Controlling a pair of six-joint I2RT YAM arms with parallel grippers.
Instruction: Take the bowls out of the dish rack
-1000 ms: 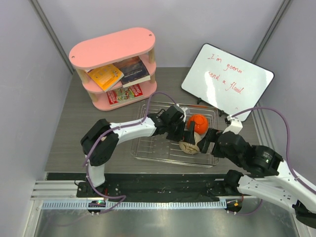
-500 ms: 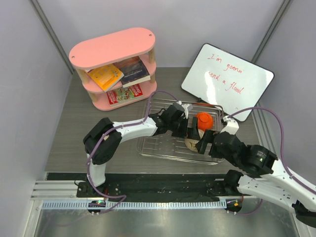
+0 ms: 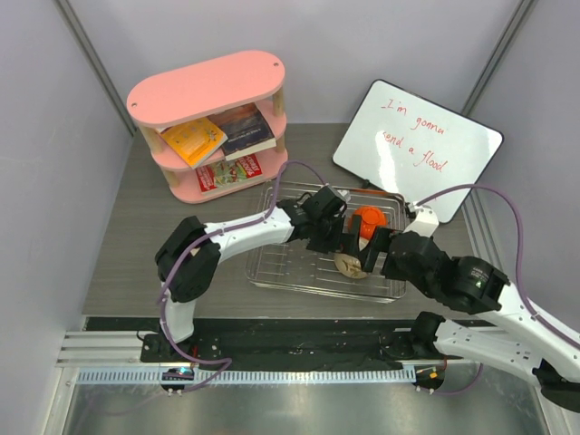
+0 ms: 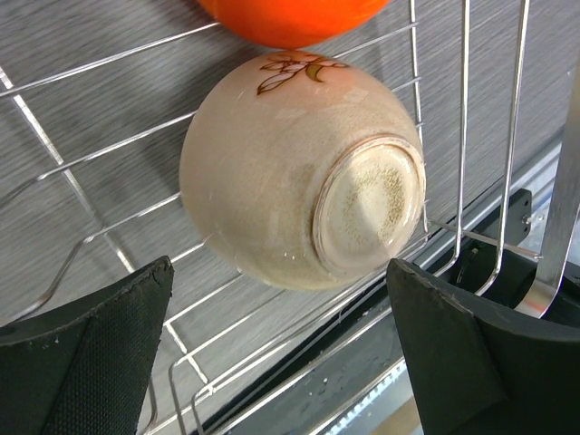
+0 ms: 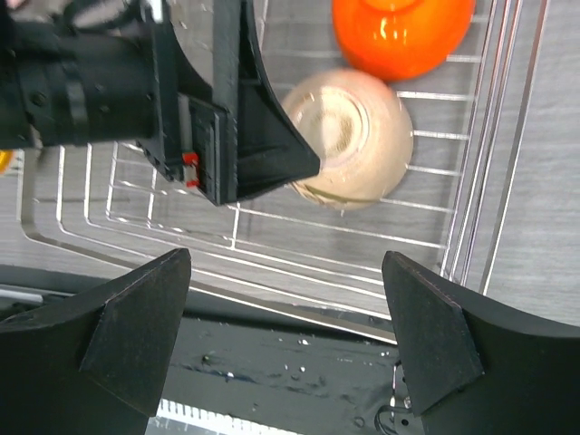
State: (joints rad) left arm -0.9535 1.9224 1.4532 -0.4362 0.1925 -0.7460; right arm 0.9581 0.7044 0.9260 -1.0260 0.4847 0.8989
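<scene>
While a tipped cream bowl [image 4: 299, 172] lies beside an orange bowl [image 4: 290, 14] in the dish rack [image 3: 276, 267], the left hand [image 4: 279, 269] and right hand [image 5: 288, 256] hover wide open, empty.

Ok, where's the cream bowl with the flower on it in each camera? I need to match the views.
Top external: cream bowl lies near the right end of the dish rack, partly hidden between the two arms.
Left wrist: cream bowl fills the middle, foot toward the camera.
Right wrist: cream bowl is upper middle.
Shared landmark: the orange bowl right beside it.
</scene>
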